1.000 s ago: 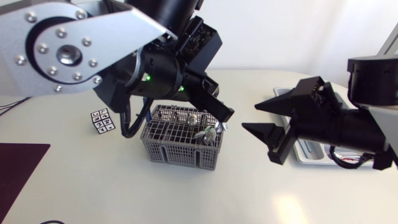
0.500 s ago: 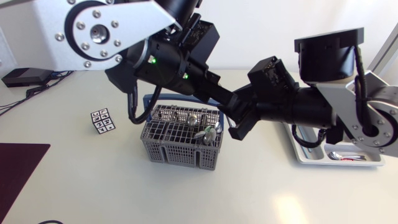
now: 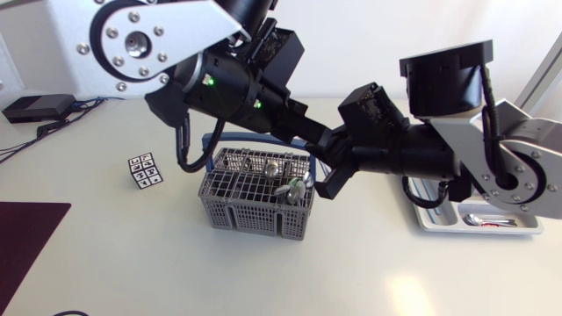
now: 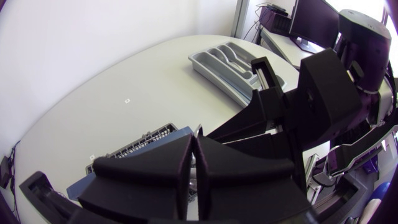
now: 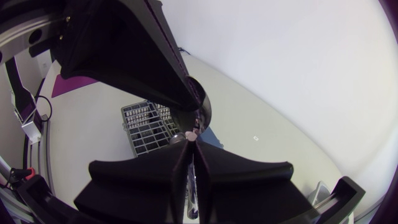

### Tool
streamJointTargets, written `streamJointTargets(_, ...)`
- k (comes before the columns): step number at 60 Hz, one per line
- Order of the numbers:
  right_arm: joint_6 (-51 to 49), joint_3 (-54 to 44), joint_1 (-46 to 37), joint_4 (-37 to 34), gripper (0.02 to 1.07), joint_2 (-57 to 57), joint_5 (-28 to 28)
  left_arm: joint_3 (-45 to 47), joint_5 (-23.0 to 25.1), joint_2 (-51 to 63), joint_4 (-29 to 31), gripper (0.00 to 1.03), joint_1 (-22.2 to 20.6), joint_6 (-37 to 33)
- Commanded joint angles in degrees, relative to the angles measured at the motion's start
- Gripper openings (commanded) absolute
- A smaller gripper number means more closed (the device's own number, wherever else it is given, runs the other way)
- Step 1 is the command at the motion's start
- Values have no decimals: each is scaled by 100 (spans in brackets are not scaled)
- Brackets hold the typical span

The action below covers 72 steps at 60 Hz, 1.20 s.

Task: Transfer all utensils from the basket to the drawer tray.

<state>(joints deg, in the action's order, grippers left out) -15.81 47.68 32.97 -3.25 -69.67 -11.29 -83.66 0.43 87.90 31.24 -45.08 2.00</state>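
**Change.** One second ago the right gripper (image 3: 332, 174) stood well apart from the left gripper (image 3: 320, 145), at 3 o'clock of the basket (image 3: 246, 215), with its fingers spread wide. It has since swung in, and the two grippers now meet tip to tip above the basket's 2 o'clock corner. The last half second brought only a slight shift. The basket and the cube (image 3: 145, 170) have not moved.

**Grippers.** In the right wrist view the right fingers are drawn together on a thin metal utensil (image 5: 192, 180), which shows as a pale strip in the slit between them. In the left wrist view the left fingers are likewise closed to a narrow slit, with the same strip at their tips. The utensil's type cannot be told.

**Materials and shapes.**
- Basket: grey plastic, rectangular, with open grid walls. It holds bright metal utensils, among them a spoon bowl (image 3: 285, 187).
- Drawer tray (image 3: 435, 224): pale grey moulded plastic with long compartments, at 3 o'clock of the basket. Several utensils lie in it.
- Cube: white faces with dark printed squares, at 9 o'clock of the basket.
- Mat (image 3: 26, 237): flat, dark purple, at 8 o'clock.
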Motion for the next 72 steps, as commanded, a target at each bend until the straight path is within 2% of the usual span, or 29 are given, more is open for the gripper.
streamJointTargets(1, 96, 92, 60, -115, 8, -73, -49, -186, 98, -159, 13, 7, 34, 160)
streamJointTargets(5, 96, 57, 60, -132, 8, -64, -84, -195, 133, -203, -13, 23, 34, 152)
streamJointTargets(13, 61, -57, 60, -203, 8, 50, -146, -300, 133, -256, -66, 67, 61, 116)
streamJointTargets(21, -71, -171, -19, -396, 8, 252, -312, -379, 124, -414, -180, 87, 175, 99)
streamJointTargets(30, -405, -347, -441, -730, 8, 489, -778, -353, -280, -546, -198, 89, 201, -218)
streamJointTargets(43, -1152, -593, -1662, -1293, 8, 709, -1666, 130, -649, -765, -180, 89, 219, -736)
streamJointTargets(50, -1961, -646, -2585, -1855, 8, 718, -2255, 605, -913, -924, -198, 89, 122, -1149)
streamJointTargets(61, -3508, -523, -3886, -2769, 8, 366, -2853, 1308, -1264, -1091, -242, 89, -62, -1597)
streamJointTargets(72, -5564, -66, -5099, -3894, 8, -600, -3081, 1923, -1721, -1126, -470, 89, -423, -1782)
